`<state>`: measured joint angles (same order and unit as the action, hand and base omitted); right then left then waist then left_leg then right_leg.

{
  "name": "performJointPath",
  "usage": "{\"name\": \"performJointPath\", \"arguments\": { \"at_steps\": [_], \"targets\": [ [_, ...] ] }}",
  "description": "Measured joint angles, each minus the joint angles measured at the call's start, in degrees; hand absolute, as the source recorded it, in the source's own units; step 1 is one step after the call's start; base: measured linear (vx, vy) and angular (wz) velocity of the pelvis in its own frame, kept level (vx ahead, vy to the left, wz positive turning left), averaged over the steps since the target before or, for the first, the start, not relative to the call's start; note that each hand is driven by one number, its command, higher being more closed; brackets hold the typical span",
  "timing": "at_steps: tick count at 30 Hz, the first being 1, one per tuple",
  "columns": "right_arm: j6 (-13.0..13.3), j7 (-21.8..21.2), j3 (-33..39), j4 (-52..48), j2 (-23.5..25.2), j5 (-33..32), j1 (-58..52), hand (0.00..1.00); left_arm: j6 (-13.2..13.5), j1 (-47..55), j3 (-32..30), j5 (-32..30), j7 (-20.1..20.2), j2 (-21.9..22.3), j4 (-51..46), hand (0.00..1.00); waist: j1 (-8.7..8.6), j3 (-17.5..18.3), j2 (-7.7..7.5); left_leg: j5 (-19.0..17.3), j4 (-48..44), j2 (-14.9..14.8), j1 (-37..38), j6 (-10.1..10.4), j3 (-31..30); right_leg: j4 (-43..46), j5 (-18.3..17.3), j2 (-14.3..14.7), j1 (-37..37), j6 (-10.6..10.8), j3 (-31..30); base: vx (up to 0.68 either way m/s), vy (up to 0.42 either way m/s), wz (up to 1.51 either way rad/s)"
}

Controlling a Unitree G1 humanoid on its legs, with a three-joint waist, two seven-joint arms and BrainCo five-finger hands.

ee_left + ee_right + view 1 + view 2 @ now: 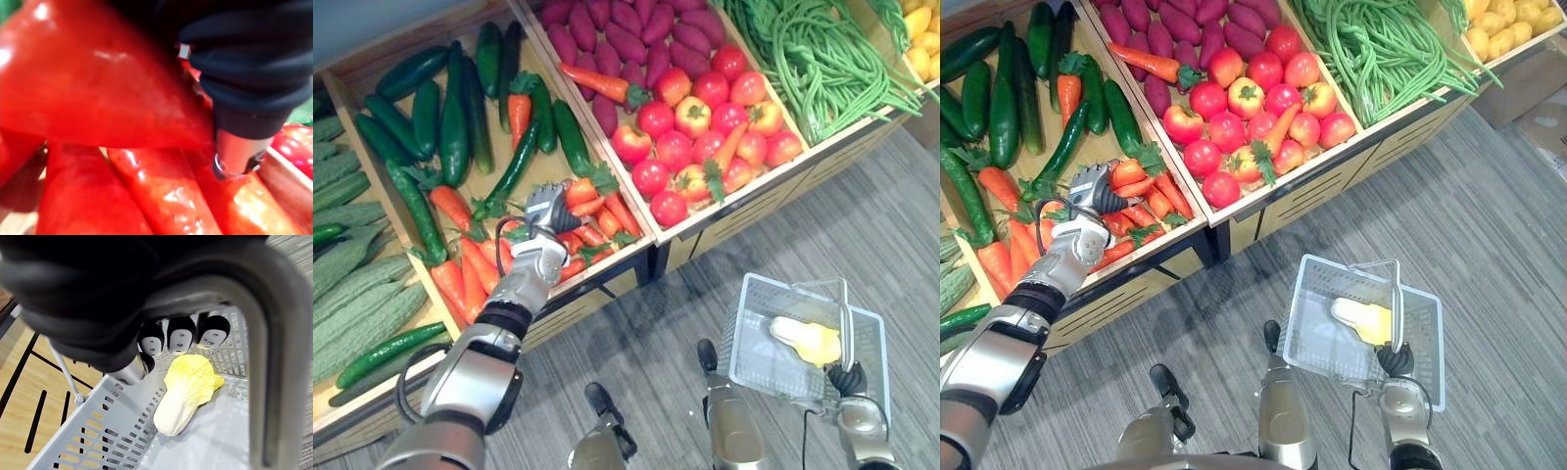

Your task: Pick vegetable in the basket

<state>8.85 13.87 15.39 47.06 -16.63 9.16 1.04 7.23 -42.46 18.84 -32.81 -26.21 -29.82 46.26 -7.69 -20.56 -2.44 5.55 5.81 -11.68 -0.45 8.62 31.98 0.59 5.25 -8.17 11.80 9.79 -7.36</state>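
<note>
The carrots [590, 233] lie heaped in the near corner of the wooden bin [548, 168]. The left robot hand [546, 208] is set down among them, fingers buried, so I cannot tell whether it grips one. The right robot hand [848, 380] is curled round the handle [259, 357] of the grey basket [754, 333], which holds a yellow cabbage [806, 339].

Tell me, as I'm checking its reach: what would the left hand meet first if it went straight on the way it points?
The heap of carrots in the bin: the left hand points down into it, and its wrist view shows carrots right against the hand. Probably touching.
</note>
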Motion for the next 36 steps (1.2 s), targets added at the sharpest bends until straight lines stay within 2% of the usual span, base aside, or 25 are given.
{"name": "performJointPath", "arguments": {
  "at_steps": [3, 9, 15, 20, 22, 24, 25, 28, 31, 36],
  "targets": [
    [-0.12, 0.02, 2.35, 0.32, -0.12, 2.15, -0.19, 1.0, 1.79, 2.64, 0.05, -0.49, -0.14, -1.46, -5.86, 1.0, 0.09, 0.56, -0.27, -0.05, 0.06, 0.04, 1.03, 0.07, -0.19, -0.38, 0.0, 0.19, -1.35, 0.0, 0.35, 0.01, -0.011, 0.03],
    [-0.12, -0.09, 4.58, 0.64, -1.0, 4.11, -1.54, 1.0, 3.69, 6.95, 1.38, -2.16, -0.15, -4.3, -12.04, 1.0, 0.21, 5.11, -0.82, -0.27, 0.08, -0.15, 2.42, 0.37, 0.6, -0.5, 0.0, 0.7, -2.18, 0.0, -0.39, 0.02, -0.014, -0.06],
    [-0.04, -0.91, 4.59, -0.02, -3.48, 4.65, -3.45, 1.0, 6.46, 8.71, 4.3, -2.23, -0.07, -4.37, -16.03, 1.0, 0.32, 8.34, -1.06, -0.74, 0.1, -0.42, 3.91, 1.0, 1.35, -0.64, -0.01, 1.04, -3.29, 0.02, -0.91, 0.01, -0.019, -0.07],
    [0.64, -4.0, 4.53, -1.77, -5.88, 7.55, -4.22, 1.0, 9.28, 8.94, 9.27, -2.12, 0.91, -6.49, -21.56, 1.0, 0.23, 9.83, -1.21, -0.75, 0.11, -0.63, 5.02, 1.02, 2.7, -0.79, -0.08, 1.51, -3.43, 0.13, -1.95, 0.01, -0.022, -0.15],
    [1.23, -6.31, 4.4, -3.61, -6.58, 8.91, -4.89, 1.0, 11.37, 9.9, 10.84, -1.48, 1.96, -6.84, -24.81, 1.0, 0.06, 11.27, -1.35, -0.95, 0.11, -1.1, 5.8, 1.3, 3.79, -0.88, -0.12, 2.04, -3.58, 0.19, -2.56, 0.05, -0.028, -0.22],
    [1.64, -7.97, 3.91, -5.01, -7.64, 8.94, -5.13, 1.0, 11.95, 10.29, 12.56, -1.07, 2.62, -6.89, -26.73, 1.0, -0.11, 11.75, -1.46, -1.03, 0.1, -1.23, 6.35, 1.41, 4.53, -0.95, -0.14, 2.3, -3.63, 0.22, -3.01, 0.05, -0.022, -0.2],
    [1.91, -9.61, 3.11, -6.91, -8.99, 8.96, -5.13, 1.0, 13.1, 10.82, 13.93, -1.07, 3.05, -6.93, -28.05, 1.0, -0.1, 11.8, -1.52, -1.3, 0.1, -1.34, 7.09, 1.76, 5.32, -0.95, -0.16, 2.6, -3.86, 0.24, -3.81, 0.05, -0.011, -0.35],
    [3.89, -13.73, -0.55, -12.03, -13.88, 8.97, -5.1, 1.0, 14.92, 11.31, 17.57, -1.08, 4.48, -6.92, -30.69, 1.0, -0.47, 12.06, -1.62, -1.86, 0.08, -1.58, 8.49, 2.52, 7.19, -0.97, -0.29, 3.31, -4.03, 0.41, -5.2, 0.04, -0.013, -0.3],
    [6.61, -16.96, -4.59, -16.2, -17.48, 9.01, -3.59, 1.0, 16.02, 11.32, 19.94, -1.01, 5.33, -6.95, -32.92, 1.0, -1.87, 12.73, -1.84, -1.97, -0.13, -2.02, 9.64, 2.68, 8.82, -0.96, -0.29, 4.1, -3.99, 0.41, -6.01, 0.05, -0.012, -0.25],
    [10.19, -21.7, -9.69, -21.65, -19.6, 9.04, -0.81, 1.0, 16.75, 11.28, 24.44, 1.17, 6.57, -6.36, -36.3, 1.0, -3.47, 13.72, -1.75, -2.89, -0.29, -2.66, 12.13, 3.89, 12.55, -0.33, -0.02, 5.24, -3.91, 0.04, -8.33, 0.04, 0.011, -0.37]
  ]
}}
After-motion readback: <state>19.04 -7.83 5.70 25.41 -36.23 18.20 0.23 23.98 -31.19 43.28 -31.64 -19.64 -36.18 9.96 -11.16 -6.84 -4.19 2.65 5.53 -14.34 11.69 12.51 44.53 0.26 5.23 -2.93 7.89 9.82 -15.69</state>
